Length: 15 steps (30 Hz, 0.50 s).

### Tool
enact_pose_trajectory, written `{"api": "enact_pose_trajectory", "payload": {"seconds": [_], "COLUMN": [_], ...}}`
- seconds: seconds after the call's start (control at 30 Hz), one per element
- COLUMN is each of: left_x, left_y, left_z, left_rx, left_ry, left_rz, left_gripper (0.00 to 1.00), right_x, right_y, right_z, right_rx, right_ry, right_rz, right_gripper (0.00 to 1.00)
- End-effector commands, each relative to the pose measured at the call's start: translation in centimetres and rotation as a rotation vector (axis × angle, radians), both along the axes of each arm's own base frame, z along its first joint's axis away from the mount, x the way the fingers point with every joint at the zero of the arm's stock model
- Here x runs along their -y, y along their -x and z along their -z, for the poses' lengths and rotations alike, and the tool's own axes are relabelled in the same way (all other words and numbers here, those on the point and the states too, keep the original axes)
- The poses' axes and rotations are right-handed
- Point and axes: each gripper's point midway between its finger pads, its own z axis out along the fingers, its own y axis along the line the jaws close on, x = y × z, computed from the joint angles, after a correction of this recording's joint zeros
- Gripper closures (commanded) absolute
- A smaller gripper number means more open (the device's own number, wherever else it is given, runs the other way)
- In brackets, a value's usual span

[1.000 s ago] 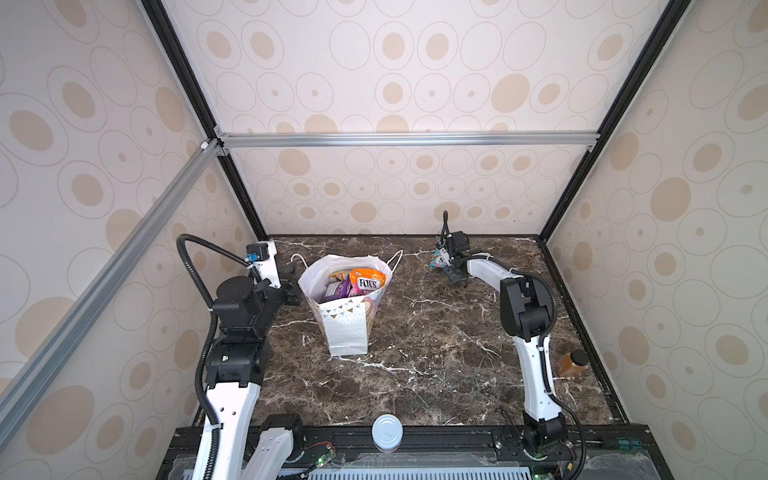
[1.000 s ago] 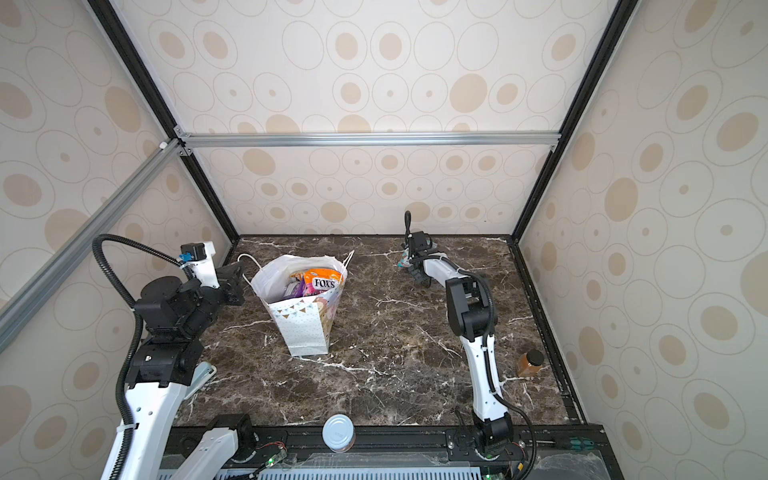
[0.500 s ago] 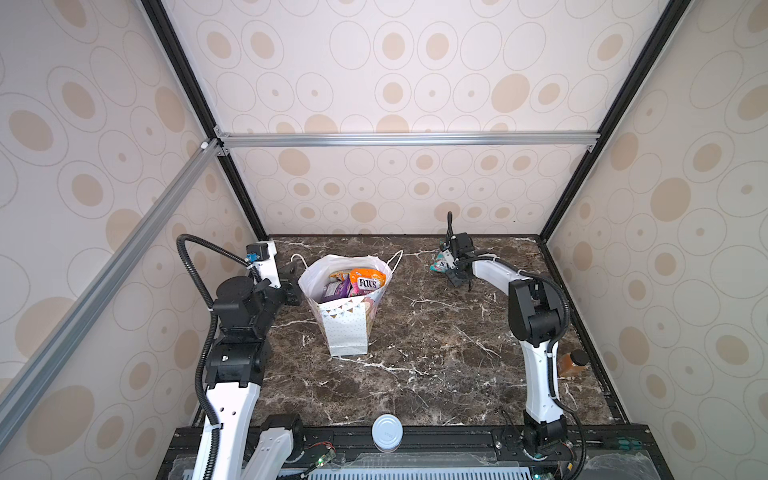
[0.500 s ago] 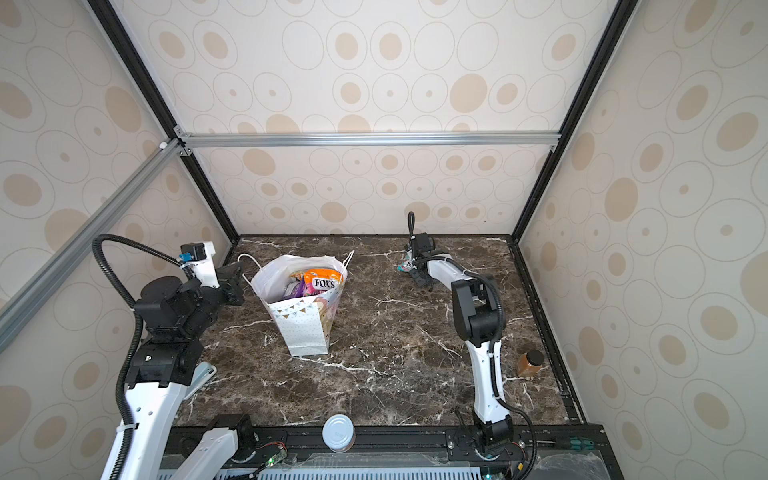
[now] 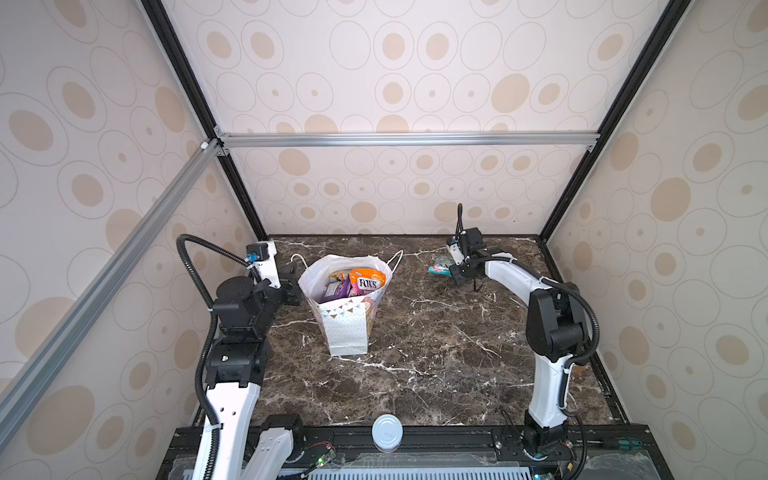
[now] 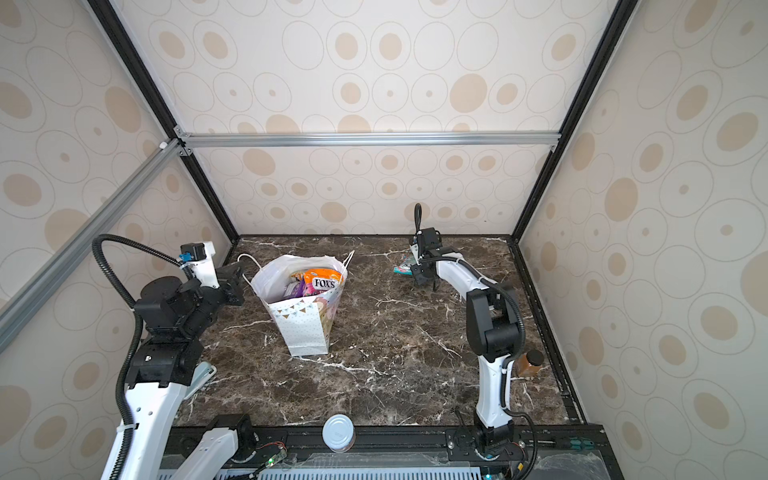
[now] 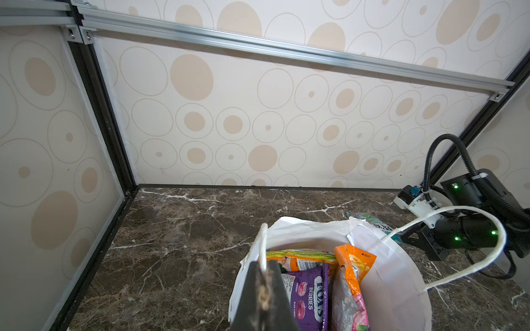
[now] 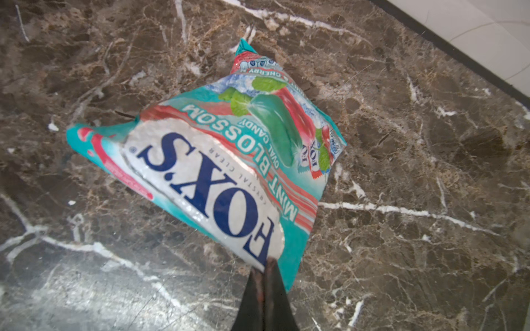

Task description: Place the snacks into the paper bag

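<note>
In a top view the paper bag (image 5: 347, 328) stands on the worktop (image 5: 436, 353), part filled, with an orange packet (image 5: 368, 282) reading "FOX'S" on top. The teal packet (image 5: 439, 266) is well apart from it, at the right tool (image 5: 452, 270).

Left wrist view — the left tool (image 7: 265, 286), pressed together, pinches the bag's rim by a cord handle (image 7: 262, 243). A purple packet (image 7: 311, 295) reads "FOX'S BERRIES".

Right wrist view — the right tool pinches the teal packet's corner. The packet reads "FOX'S CRYSTAL CLEAR MINT BLOSSOM OVAL CANDY".

The step in hand looks like fetching the one packet outside the bag. The next move calls for lifting it clear, carrying it across and releasing it above the held mouth.
</note>
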Motion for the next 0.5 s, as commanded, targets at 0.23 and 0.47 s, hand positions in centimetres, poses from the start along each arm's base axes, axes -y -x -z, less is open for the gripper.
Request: {"api": "enact_pose_trajectory", "payload": {"seconds": [0.23, 0.47], "left_x": [0.0, 0.0], "left_y": [0.7, 0.8], "left_z": [-3.2, -3.5], "left_rx": [0.116, 0.125], "left_ry": [-0.019, -0.019], "left_rz": [0.009, 0.007], "left_gripper": [1.0, 1.0], "right_x": [-1.2, -1.6], "right_y": [2.7, 3.6], "right_z": [-4.2, -7.3], "right_rx": [0.015, 0.077], "right_ry": [-0.156, -0.24], "right_rz": [0.019, 0.024], "right_gripper": [1.0, 1.0]}}
